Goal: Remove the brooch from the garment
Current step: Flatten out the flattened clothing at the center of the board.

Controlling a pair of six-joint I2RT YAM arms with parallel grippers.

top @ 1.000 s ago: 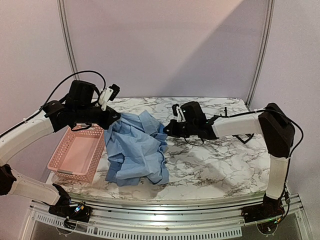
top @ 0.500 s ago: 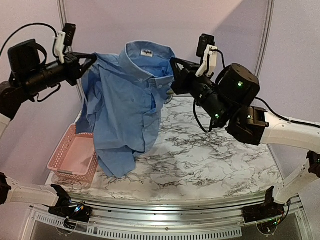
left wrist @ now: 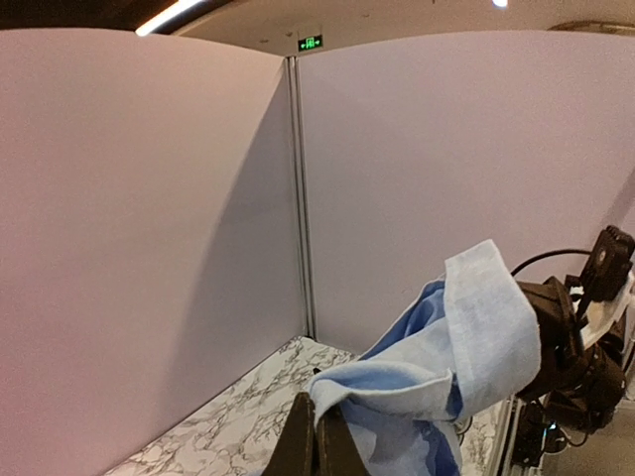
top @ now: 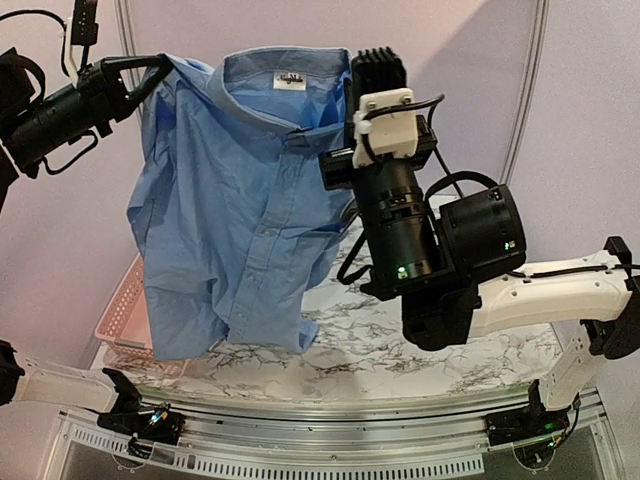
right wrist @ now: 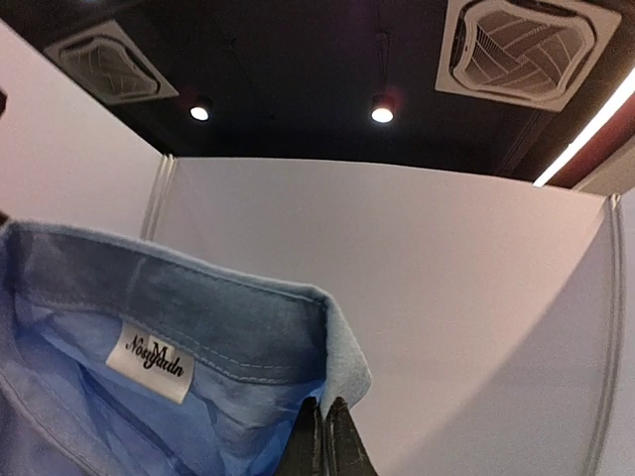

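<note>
Above marble table [top: 440,335], garment [top: 230,210] hangs: left gripper [left wrist: 317,424] pinches its 10 o'clock edge, right gripper [right wrist: 325,424] its 1 o'clock collar.

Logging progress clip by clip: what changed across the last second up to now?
Both arms swung up, hoisting the shirt from a crumpled heap on the table until it hangs spread open, its lower edge near the tabletop. The left gripper and right gripper stayed pinched on its top edge, the right one at the collar. The pink basket did not move.
</note>
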